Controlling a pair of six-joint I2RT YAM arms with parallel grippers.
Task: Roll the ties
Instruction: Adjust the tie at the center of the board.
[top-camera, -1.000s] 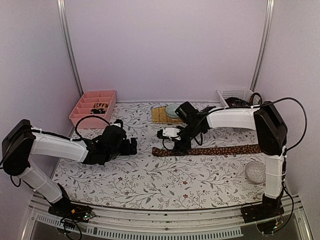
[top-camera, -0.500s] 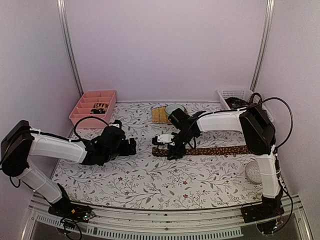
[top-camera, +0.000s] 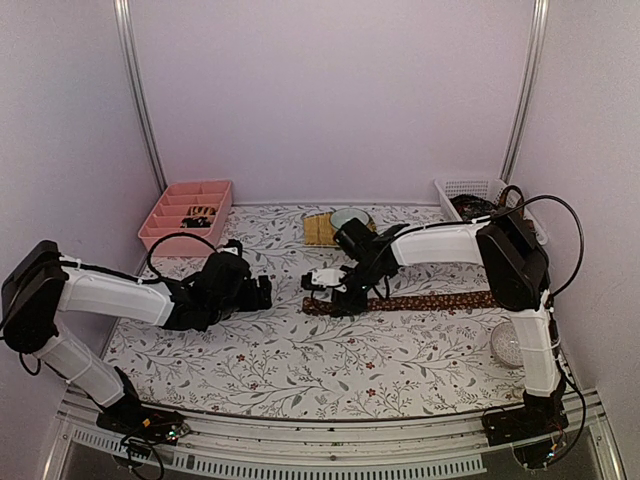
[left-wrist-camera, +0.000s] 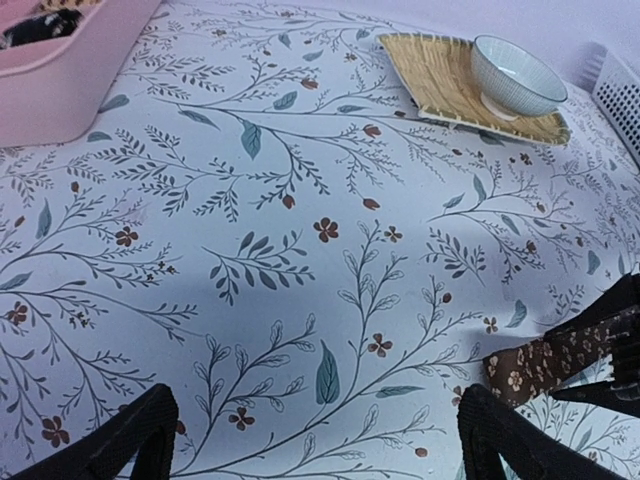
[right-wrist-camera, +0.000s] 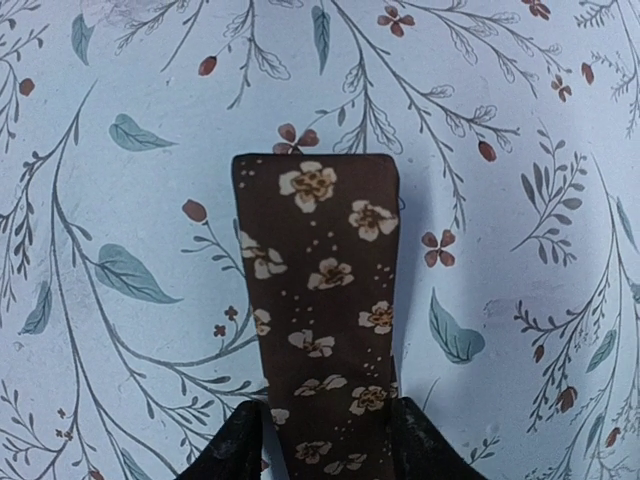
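A long dark brown tie (top-camera: 440, 300) with small pale flowers lies flat across the right half of the table, its squared end (right-wrist-camera: 325, 290) pointing left. My right gripper (top-camera: 335, 300) is down on that end. Its two fingers press against the tie's two long edges, a little behind the tip (right-wrist-camera: 328, 440). My left gripper (top-camera: 262, 292) hovers low over the cloth to the left of the tie's end and stands wide open (left-wrist-camera: 318, 430) with nothing between its fingers. The tie's end (left-wrist-camera: 545, 360) shows at the lower right of the left wrist view.
A pink divided tray (top-camera: 185, 215) at the back left holds dark patterned rolls (top-camera: 200, 213). A woven mat (top-camera: 322, 232) with a pale bowl (top-camera: 345, 218) sits at the back centre. A white basket (top-camera: 470, 192) is at the back right. A clear dimpled dish (top-camera: 510, 343) is near the right arm's base.
My right gripper has slid left along the tie to its end, and its jaws have narrowed onto the tie's edges. The left arm has barely moved.
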